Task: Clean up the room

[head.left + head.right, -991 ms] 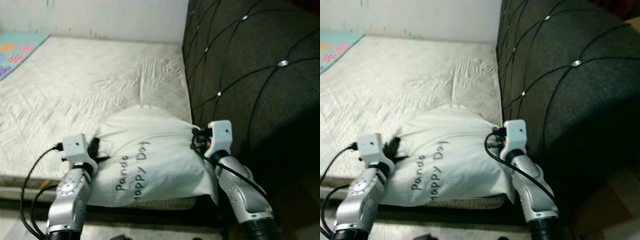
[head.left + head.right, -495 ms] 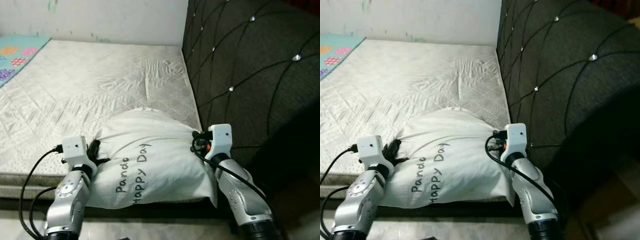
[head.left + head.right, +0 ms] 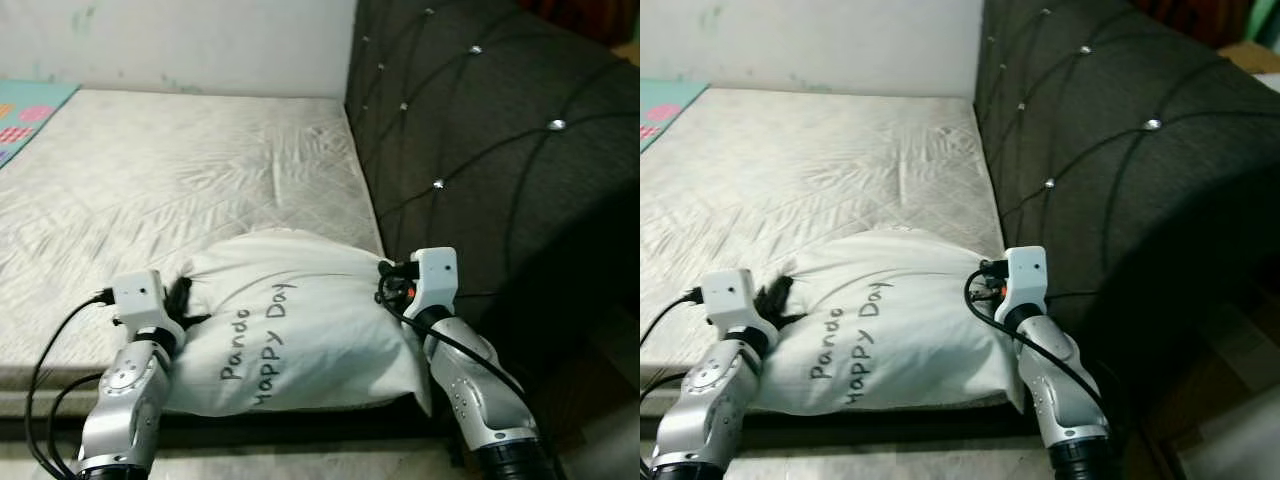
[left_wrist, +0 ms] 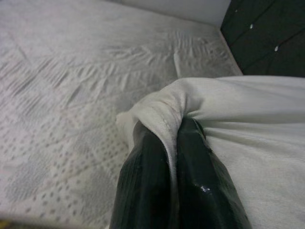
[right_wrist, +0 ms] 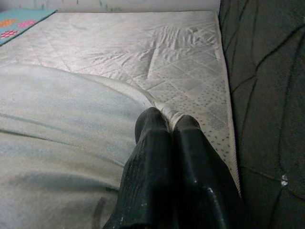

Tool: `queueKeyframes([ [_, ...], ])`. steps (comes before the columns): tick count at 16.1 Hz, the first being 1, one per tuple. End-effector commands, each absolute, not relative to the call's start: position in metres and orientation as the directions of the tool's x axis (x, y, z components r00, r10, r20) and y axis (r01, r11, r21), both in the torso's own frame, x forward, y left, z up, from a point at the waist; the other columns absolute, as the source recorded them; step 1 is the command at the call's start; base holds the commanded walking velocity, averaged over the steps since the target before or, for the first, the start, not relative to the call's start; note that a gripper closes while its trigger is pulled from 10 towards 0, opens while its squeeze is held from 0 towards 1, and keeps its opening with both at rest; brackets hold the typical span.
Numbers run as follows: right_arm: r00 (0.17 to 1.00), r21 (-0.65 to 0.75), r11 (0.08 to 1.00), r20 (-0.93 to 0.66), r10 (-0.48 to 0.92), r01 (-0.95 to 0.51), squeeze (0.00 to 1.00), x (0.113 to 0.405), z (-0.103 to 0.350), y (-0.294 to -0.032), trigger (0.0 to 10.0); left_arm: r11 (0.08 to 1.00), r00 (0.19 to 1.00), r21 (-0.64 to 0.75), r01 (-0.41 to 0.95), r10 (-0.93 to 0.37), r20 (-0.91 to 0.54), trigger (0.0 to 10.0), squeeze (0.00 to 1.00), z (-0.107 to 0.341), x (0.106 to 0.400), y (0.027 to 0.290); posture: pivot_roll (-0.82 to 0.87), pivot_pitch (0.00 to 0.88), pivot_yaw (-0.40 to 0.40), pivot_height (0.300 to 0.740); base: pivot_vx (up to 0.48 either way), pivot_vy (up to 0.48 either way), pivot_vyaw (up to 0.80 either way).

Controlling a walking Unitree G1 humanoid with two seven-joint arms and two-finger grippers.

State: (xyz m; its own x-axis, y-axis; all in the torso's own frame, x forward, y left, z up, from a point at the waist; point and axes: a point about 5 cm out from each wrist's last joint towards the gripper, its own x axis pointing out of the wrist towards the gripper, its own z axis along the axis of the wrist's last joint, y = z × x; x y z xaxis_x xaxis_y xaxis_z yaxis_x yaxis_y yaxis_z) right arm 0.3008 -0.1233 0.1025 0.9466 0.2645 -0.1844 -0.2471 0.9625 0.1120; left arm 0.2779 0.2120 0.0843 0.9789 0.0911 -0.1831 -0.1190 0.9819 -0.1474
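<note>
A white pillow (image 3: pixel 290 325) printed "Pando Happy Day" hangs between my two arms over the near edge of the mattress (image 3: pixel 150 180). My left gripper (image 4: pixel 169 129) is shut on a fold of the pillow's left corner, with the cloth pinched between its black fingers (image 4: pixel 147 167). My right gripper (image 5: pixel 169 121) is shut on the pillow's right corner, close to the headboard (image 3: pixel 480 130). In the eye views the left wrist (image 3: pixel 140 300) and the right wrist (image 3: pixel 432 280) flank the pillow.
A dark tufted headboard with shiny studs rises along the right side of the bed. A white wall (image 3: pixel 180 40) stands behind the mattress. A teal mat with coloured dots (image 3: pixel 25 110) lies at the far left. The bed's dark base (image 3: pixel 300 425) runs below the pillow.
The camera has shifted, so the bed and headboard sit a little further left in the picture. Both grippers stay shut on the pillow's corners, holding it much as before.
</note>
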Motion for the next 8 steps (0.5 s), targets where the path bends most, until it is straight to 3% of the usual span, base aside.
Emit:
queueKeyframes([
  [1,0.989,0.056,0.989,-0.04,0.14,-0.137,0.0,0.3096,0.135,-0.1545,10.0,0.973,0.979,-0.122,-0.198,0.191,-0.067,10.0,0.0,0.1077,0.2793,0.2342,-0.12,0.0,-0.016,0.74,0.375,0.0,0.0],
  [8,0.989,0.054,0.989,-0.04,0.144,-0.141,0.0,0.3101,0.135,-0.1541,10.0,0.972,0.979,-0.119,-0.201,0.195,-0.067,10.0,0.0,0.1083,0.2789,0.2343,-0.12,0.0,-0.017,0.74,0.378,0.0,0.0],
])
